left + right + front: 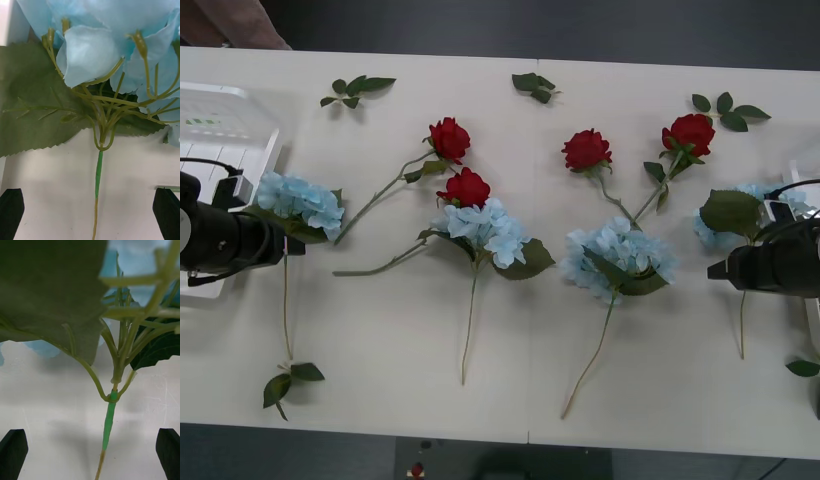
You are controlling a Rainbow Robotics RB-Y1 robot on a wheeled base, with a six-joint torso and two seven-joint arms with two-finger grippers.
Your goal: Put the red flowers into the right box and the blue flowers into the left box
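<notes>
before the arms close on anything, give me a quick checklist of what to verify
1. Left gripper jaws open, either side of the thin green stem: ok.
2. Right gripper jaws open around its stem: ok.
3. Left target is a fluffy pale-blue hydrangea cluster, not a rose: ok.
4. Slotted white plastic left box lies beside that cluster: ok.
5. Right target, a pale-blue cluster, belongs in the left box, far across the white table: not ok.
6. Room inside the right box: cannot tell.
</notes>
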